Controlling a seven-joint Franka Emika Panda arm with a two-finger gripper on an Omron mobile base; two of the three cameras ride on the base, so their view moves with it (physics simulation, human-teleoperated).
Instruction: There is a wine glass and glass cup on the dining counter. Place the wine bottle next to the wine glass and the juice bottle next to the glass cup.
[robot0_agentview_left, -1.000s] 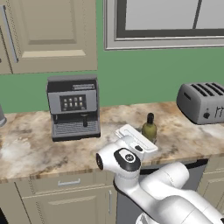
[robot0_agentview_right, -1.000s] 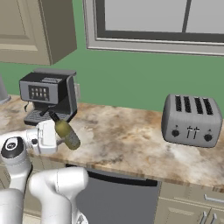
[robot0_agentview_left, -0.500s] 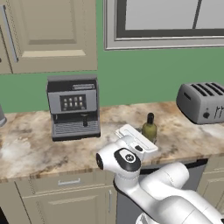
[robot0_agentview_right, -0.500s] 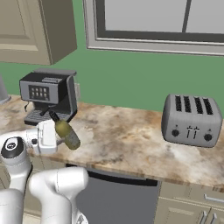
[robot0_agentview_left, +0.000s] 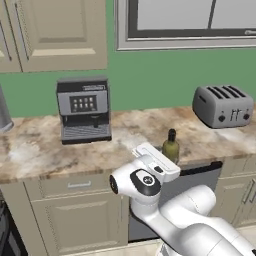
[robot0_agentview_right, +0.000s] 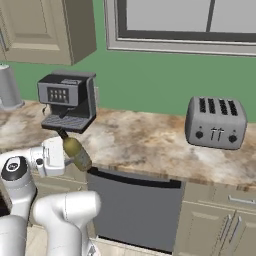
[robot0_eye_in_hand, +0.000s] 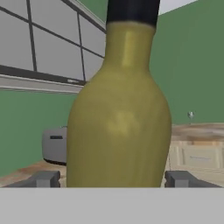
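The wine bottle (robot0_agentview_right: 76, 152), slim and olive-green with a dark neck, hangs tilted over the counter's front edge. My gripper (robot0_agentview_right: 69, 156) is shut on its body. In the left base view the wine bottle (robot0_agentview_left: 170, 147) rises just behind the white hand of the gripper (robot0_agentview_left: 166, 156). The hand view has the wine bottle (robot0_eye_in_hand: 118, 118) up close, with the fingertips (robot0_eye_in_hand: 43, 179) of the gripper (robot0_eye_in_hand: 112, 180) against both sides of its body. Far off, a tiny stemmed shape that looks like the wine glass (robot0_eye_in_hand: 190, 115) stands on the dining counter (robot0_eye_in_hand: 205, 127). The juice bottle and glass cup are out of view.
A coffee machine (robot0_agentview_left: 83, 109) stands at the back left of the marbled kitchen counter (robot0_agentview_left: 30, 150). A grey toaster (robot0_agentview_left: 222, 105) sits at its right end. A dark dishwasher front (robot0_agentview_right: 132, 210) lies under the counter beside my arm. Wall cabinets and a window hang above.
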